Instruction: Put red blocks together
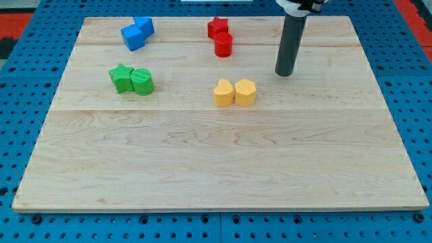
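Nearest the camera runs the blue perforated base (202, 229), a plastic-looking grid of round holes that frames the board on all sides. On it lies the wooden board (216, 162), pale, smooth, built of glued planks with visible grain and seam lines running across the view.

I note the rod (291, 44) next: a dark, matte, straight cylinder coming down from a white fitting at the view's top. It carries no jaws and holds nothing; my tip (285, 73) rests at board level, bare, touching no block. It stands to the view's right of the red pair and above and right of the yellow pair, apart from both.

Blocks, all matte moulded pieces in touching pairs:
- blue cube and triangular block: blue block (133, 37) angular, with a second blue block (144, 26) behind it, top left.
- green star block (122, 77) touching green cylinder (142, 82), left of centre.
- yellow block (223, 93) beside yellow hexagonal block (246, 92), mid-board; the first one's shape I cannot fix, possibly heart-like.
- red star block (217, 28) at the top centre, with red cylinder (223, 44) just below it; the two red pieces are in contact.

Between my tip and the red pair the board surface carries no other block.
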Motion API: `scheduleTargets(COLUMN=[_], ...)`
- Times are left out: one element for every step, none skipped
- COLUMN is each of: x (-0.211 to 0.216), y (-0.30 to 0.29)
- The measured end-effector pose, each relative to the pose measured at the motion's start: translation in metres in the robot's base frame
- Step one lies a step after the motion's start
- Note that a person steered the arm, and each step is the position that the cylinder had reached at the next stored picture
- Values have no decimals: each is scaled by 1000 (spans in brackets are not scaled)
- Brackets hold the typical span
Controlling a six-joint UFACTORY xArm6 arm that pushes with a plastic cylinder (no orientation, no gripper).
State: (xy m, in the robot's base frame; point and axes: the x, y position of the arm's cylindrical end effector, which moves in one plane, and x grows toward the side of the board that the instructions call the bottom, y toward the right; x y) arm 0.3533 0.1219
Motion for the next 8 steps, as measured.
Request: scheduleTargets(x=[0, 2, 2, 27, 92, 68, 3, -53], y=[-8, -8, -1, 30, 54, 21, 20, -4])
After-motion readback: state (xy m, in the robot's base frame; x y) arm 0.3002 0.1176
